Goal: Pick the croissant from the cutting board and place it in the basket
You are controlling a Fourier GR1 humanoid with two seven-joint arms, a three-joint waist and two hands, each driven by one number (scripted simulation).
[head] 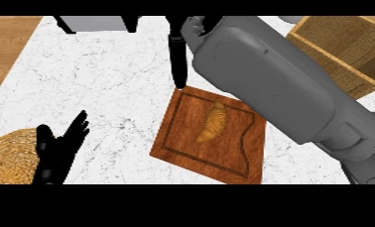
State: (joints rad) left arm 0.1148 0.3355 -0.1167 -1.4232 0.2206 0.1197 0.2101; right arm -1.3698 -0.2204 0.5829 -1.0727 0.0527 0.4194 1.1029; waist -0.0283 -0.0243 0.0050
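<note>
Bright, even light falls across the white marble counter (110, 87), with no glare. Soft shadows sit just under the brown wooden cutting board's (183, 146) near edge and beside the golden croissant (212, 123). Nothing looks blurred or warped.

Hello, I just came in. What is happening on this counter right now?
A robot works at a marble counter. A croissant lies on a wooden cutting board; no hand holds it. The right hand is stretched above the board's far corner, fingers straight, and its forearm covers part of the board. The left hand rests open at the lower left, beside a woven basket. A wooden crate stands at the upper right.
</note>
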